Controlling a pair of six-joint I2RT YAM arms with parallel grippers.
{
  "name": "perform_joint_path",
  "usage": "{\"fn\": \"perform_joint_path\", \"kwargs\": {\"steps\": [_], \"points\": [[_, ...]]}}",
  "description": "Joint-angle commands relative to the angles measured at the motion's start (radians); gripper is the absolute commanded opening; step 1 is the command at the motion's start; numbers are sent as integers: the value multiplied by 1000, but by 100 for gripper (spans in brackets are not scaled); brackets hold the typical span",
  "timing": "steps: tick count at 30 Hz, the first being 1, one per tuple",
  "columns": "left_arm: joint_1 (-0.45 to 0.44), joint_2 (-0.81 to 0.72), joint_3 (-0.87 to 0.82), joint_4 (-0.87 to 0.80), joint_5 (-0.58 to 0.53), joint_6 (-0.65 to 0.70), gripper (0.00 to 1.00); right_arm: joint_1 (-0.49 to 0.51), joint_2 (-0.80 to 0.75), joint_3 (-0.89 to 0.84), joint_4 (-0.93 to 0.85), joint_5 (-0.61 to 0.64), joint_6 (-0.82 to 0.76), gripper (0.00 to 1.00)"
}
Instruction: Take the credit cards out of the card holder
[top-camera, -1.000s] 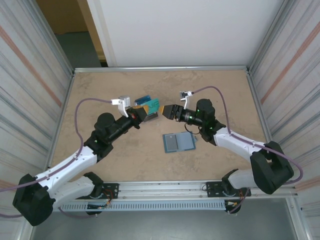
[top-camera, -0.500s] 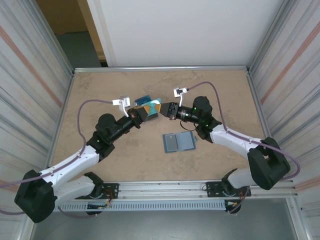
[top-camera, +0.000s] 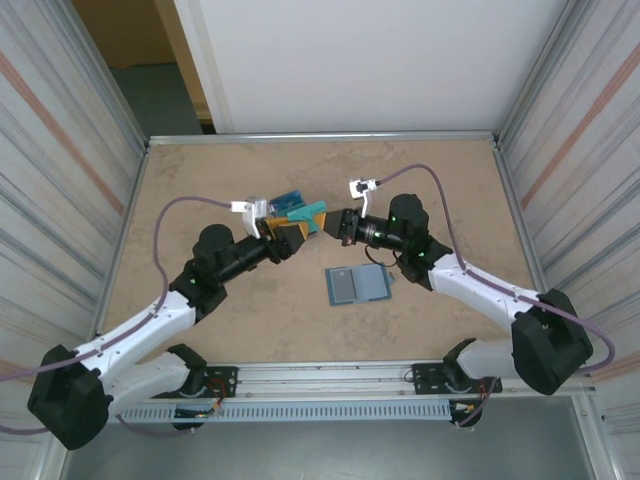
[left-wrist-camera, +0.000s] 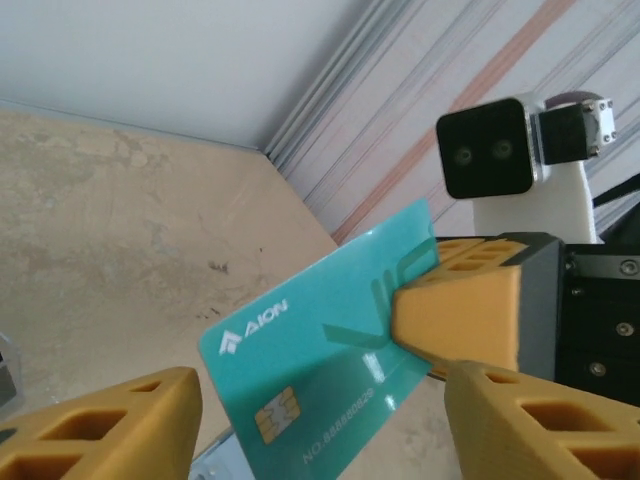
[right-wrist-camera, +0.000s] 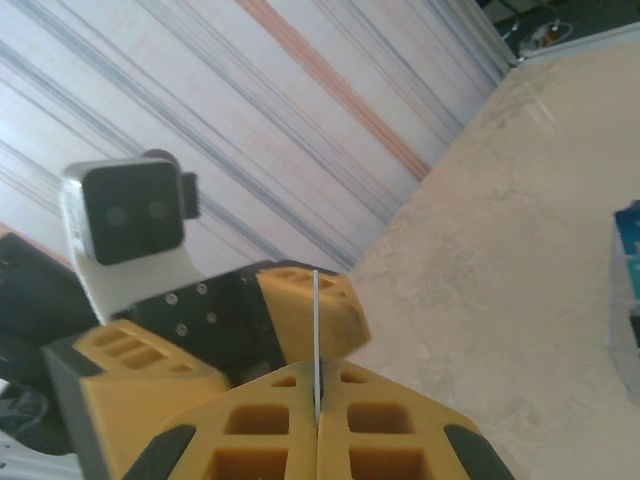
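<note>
A teal credit card (left-wrist-camera: 320, 345) hangs in the air between two robot arms. The right fingers (left-wrist-camera: 425, 315), open a second ago, now clench its far edge. The left fingers (top-camera: 289, 236), clamped until just now, have released and stand apart on either side of it. The card holder (top-camera: 357, 285) lies open on the tabletop (top-camera: 200, 180), well below the right fingers. The handover looks complete, so this card can be set down.

Left tool (top-camera: 292, 236) spread wide; right tool (top-camera: 328, 225) pinched closed, tips facing.
</note>
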Motion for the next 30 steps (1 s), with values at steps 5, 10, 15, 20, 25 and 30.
{"fn": "perform_joint_path", "kwargs": {"steps": [5, 10, 15, 20, 25, 30], "points": [[8, -39, 214, -379, 124, 394, 79, 34, -168, -70, -241, 80, -152, 0], [9, -1, 321, -544, 187, 553, 85, 35, -273, -79, -396, 86, -227, 0], [9, 94, 457, -747, 292, 685, 81, 35, -389, -76, -531, 85, -313, 0], [10, 149, 505, -794, 439, 746, 76, 33, -461, -77, -593, 61, -361, 0], [9, 203, 523, -780, 577, 746, 70, 35, -481, -77, -599, 24, -368, 0], [9, 253, 528, -767, 661, 749, 61, 36, -460, -76, -580, -16, -368, 0]]}}
